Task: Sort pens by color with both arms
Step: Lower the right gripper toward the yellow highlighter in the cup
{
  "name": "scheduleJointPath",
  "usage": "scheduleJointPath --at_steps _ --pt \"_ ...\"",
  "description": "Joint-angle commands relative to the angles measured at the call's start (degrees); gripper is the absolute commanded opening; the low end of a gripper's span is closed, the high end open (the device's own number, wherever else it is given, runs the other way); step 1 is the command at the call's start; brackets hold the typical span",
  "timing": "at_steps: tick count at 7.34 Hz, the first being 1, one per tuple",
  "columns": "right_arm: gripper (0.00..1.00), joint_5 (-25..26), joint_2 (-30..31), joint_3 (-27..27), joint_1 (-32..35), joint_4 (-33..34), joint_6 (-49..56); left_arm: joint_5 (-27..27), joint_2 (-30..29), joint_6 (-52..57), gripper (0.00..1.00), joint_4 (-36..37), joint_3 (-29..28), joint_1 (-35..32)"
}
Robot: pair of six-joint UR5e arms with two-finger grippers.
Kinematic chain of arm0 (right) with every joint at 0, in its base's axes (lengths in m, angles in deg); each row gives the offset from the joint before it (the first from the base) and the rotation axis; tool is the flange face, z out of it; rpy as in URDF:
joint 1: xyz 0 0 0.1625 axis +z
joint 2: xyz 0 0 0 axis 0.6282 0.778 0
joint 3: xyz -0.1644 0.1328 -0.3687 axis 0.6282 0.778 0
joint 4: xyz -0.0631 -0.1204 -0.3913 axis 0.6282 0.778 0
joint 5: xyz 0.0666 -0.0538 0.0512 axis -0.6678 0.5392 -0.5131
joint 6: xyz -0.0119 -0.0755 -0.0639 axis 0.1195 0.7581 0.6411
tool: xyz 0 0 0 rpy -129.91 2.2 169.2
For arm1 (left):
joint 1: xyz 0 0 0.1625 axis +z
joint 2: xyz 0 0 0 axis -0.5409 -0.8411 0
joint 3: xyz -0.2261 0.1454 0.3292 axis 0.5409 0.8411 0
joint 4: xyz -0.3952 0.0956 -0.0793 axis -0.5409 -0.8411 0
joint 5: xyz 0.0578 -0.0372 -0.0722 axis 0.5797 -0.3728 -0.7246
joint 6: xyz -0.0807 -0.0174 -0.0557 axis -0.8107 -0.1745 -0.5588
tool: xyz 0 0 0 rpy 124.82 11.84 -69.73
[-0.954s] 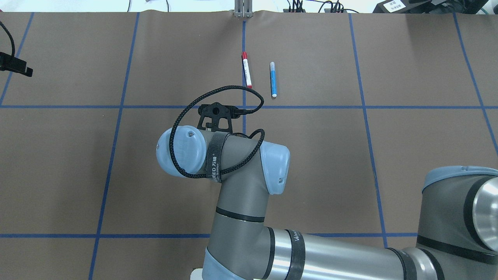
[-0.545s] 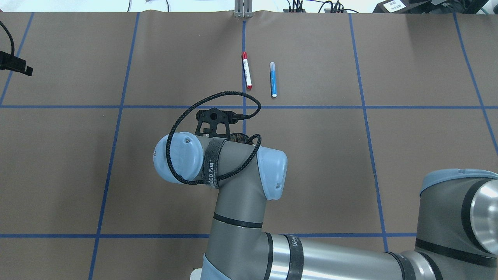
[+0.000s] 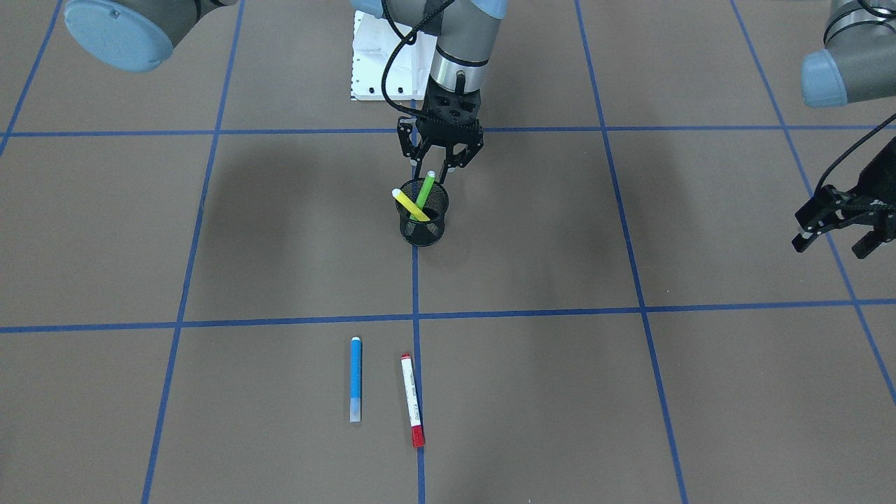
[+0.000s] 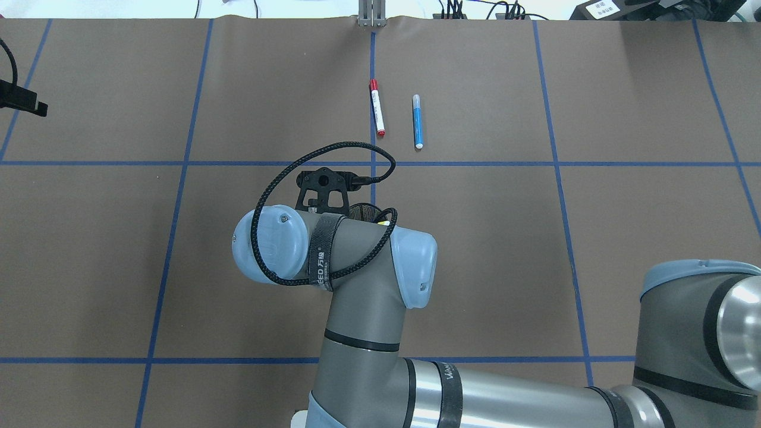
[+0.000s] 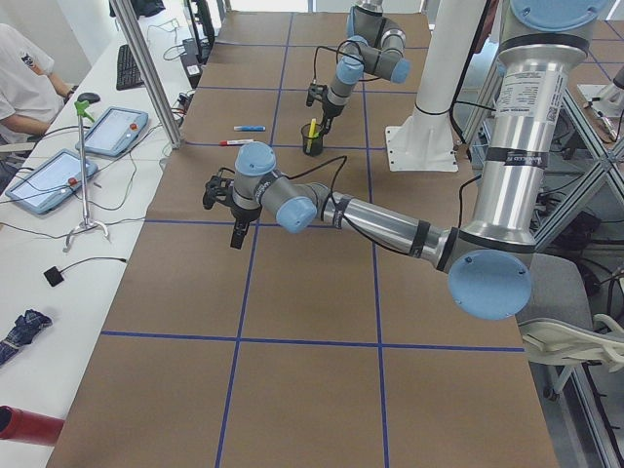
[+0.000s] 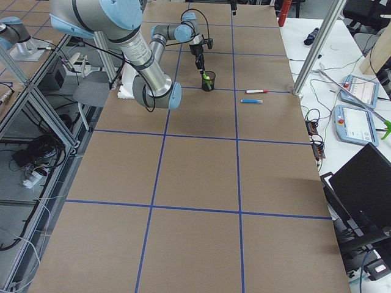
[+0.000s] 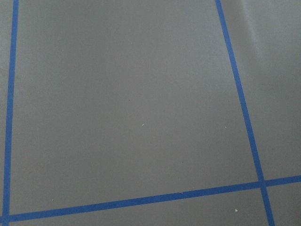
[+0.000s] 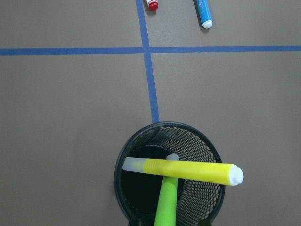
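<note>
A black mesh cup (image 3: 423, 225) stands mid-table with a yellow pen (image 3: 405, 202) and a light green pen (image 3: 425, 192) leaning in it. My right gripper (image 3: 438, 169) hangs just above the cup's rim, open, its fingers apart either side of the green pen's top. The right wrist view looks down into the cup (image 8: 203, 151), where the yellow pen (image 8: 188, 168) lies across the green one (image 8: 167, 203). A blue pen (image 3: 355, 378) and a white pen with red ends (image 3: 411, 400) lie side by side on the table beyond the cup. My left gripper (image 3: 834, 245) hovers open and empty, far off to the side.
Blue tape lines (image 4: 371, 163) divide the brown table into squares. The white pedestal plate (image 3: 381, 66) sits behind the cup. A metal post (image 4: 371, 15) stands at the far edge. A seated person (image 5: 24, 78) and tablets (image 5: 112, 127) are beside the table.
The right arm's wrist has drawn back toward the robot and slightly left. The blue and red-ended pens have not moved.
</note>
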Motion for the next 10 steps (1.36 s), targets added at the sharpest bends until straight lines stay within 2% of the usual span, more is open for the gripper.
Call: scheduleJointPath --at_steps 1,4,5,8,10 --pt "0.45 0.41 -0.05 0.09 0.0 0.0 0.37 0.0 0.12 -0.44 1.0 0.0 0.6 0.01" --pt "0.45 1.2 -0.14 0.44 0.0 -0.09 0.98 0.0 0.21 -0.53 1.0 0.0 0.86 0.01" --pt "0.41 1.2 -0.14 0.44 0.0 -0.09 0.98 0.0 0.73 -0.53 1.0 0.0 1.39 0.01" --pt "0.02 1.2 -0.14 0.97 -0.18 -0.09 0.98 0.0 0.91 -0.53 1.0 0.0 1.83 0.01" --pt "0.0 1.2 -0.23 -0.34 -0.09 0.61 0.98 0.0 0.91 -0.53 1.0 0.0 1.92 0.01"
